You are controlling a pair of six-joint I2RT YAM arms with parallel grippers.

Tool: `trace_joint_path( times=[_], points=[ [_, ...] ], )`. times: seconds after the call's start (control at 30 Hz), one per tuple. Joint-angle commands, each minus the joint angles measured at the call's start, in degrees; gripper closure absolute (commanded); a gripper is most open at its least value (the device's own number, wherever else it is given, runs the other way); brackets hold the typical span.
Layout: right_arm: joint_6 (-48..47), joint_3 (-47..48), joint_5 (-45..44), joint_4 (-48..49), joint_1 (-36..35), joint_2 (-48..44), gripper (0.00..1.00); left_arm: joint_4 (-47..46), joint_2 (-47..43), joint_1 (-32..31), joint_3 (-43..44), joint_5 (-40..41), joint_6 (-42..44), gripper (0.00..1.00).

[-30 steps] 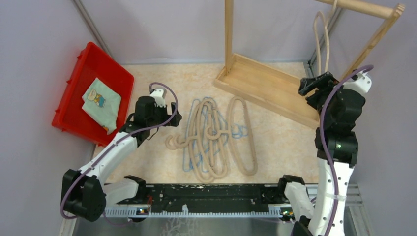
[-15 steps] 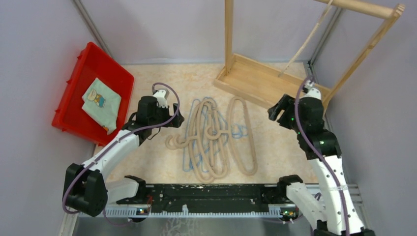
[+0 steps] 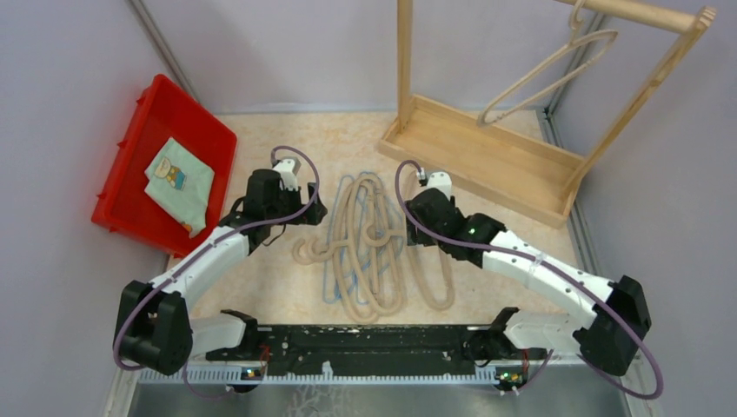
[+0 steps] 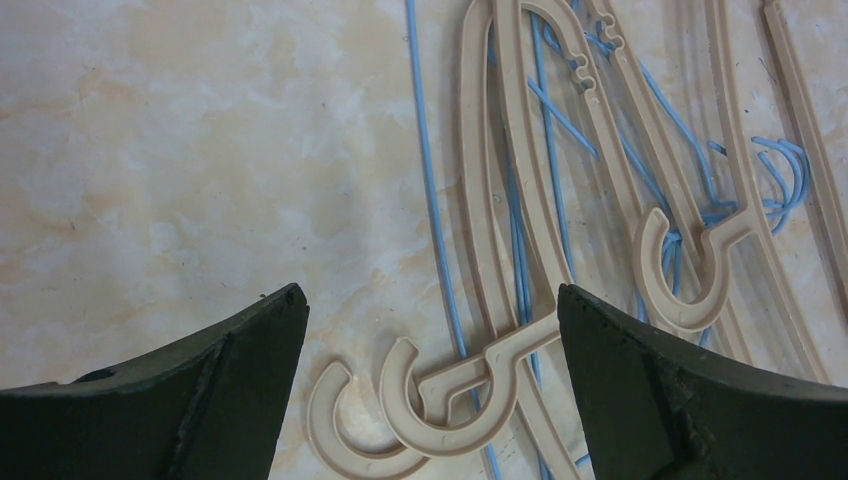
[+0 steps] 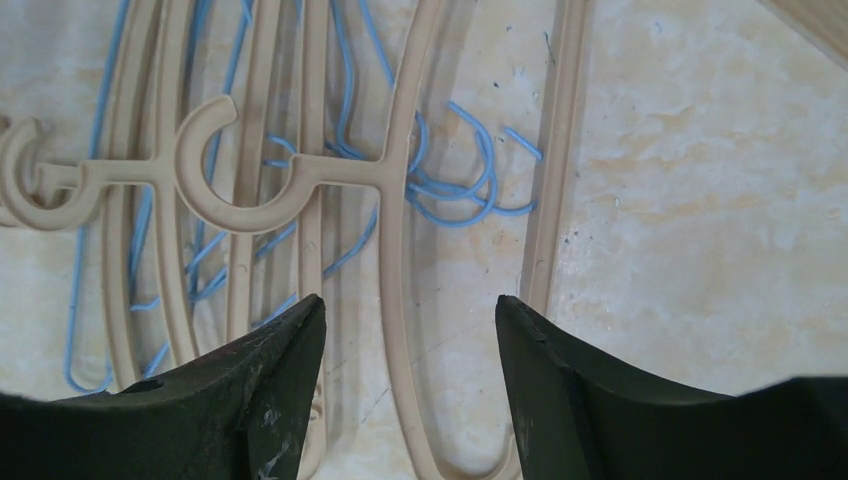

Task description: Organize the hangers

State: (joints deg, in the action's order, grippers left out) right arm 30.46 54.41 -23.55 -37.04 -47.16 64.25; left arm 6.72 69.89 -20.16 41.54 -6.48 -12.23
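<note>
A pile of beige hangers tangled with thin light-blue wire hangers lies on the table's middle. One more beige hanger hangs from the rack's top rail. My left gripper is open and empty at the pile's left edge. In the left wrist view the left gripper has two beige hooks lying between its jaws and a blue wire beyond them. My right gripper is open and empty over the pile's right side. In the right wrist view the right gripper straddles one beige hanger arm.
A red bin holding a folded cloth stands at the left. The wooden rack's base sits at the back right, its upright post behind the pile. Grey walls close in on both sides.
My right arm has swung down from the rack to the pile. The beige hanger it held now hangs on the rail. My left arm has barely moved.
</note>
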Motion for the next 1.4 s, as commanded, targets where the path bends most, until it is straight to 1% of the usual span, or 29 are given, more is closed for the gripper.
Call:
trace_joint_path(
  times=[0.0, 0.2, 0.47, 0.63, 0.83, 0.87, 0.9, 0.93, 1.07, 1.1, 1.2, 1.37],
  points=[
    [-0.26, -4.05, 0.02, 8.26, -0.67, 1.60, 0.37, -1.35, 0.16, -0.21, 1.68, -0.02, -1.17, 0.00],
    [-1.46, -10.18, 5.59, 11.81, -0.85, 4.70, 0.38, -1.24, -0.06, -0.24, 0.69, -0.41, -1.59, 0.00],
    [-3.21, -12.01, 9.71, 14.43, -1.62, 9.28, 0.39, -0.53, 0.28, -0.23, 0.16, -0.24, -1.23, 0.00],
    [-2.50, -14.80, 10.84, 16.34, -1.65, 11.47, 0.39, 0.17, 0.00, -0.25, 0.15, -0.04, -0.89, 0.00],
    [-2.42, -16.68, 11.60, 18.66, -1.70, 13.94, 0.44, 1.37, -0.42, -0.23, 0.03, 0.24, -0.17, 0.00],
    [-2.41, -16.78, 11.58, 18.81, -1.71, 14.29, 0.46, 1.51, -0.55, -0.26, 0.03, 0.26, -0.09, 0.00],
    [-2.50, -16.79, 11.83, 18.87, -1.73, 14.45, 0.51, 1.59, -0.71, -0.24, 0.07, 0.20, -0.03, 0.00],
    [-2.75, -16.73, 12.16, 18.81, -1.72, 14.50, 0.57, 1.76, -0.84, -0.23, 0.14, 0.24, -0.06, 0.00],
    [-3.39, -14.93, 13.13, 16.70, -1.73, 13.29, 0.95, 1.89, -1.66, -0.29, 0.28, 0.56, 0.01, 0.00],
    [-3.47, -14.04, 13.14, 15.50, -1.71, 12.36, 1.00, 1.90, -1.80, -0.28, 0.28, 0.61, 0.01, 0.00],
    [-3.48, -9.53, 12.57, 10.24, -1.76, 8.09, 1.00, 1.99, -2.31, -0.23, 0.23, 0.60, -0.14, 0.00],
    [-2.69, 1.65, 12.10, 3.59, -1.71, 1.15, 1.00, 1.14, -3.40, -0.29, -0.69, 0.39, -1.00, 0.00]
  ],
)
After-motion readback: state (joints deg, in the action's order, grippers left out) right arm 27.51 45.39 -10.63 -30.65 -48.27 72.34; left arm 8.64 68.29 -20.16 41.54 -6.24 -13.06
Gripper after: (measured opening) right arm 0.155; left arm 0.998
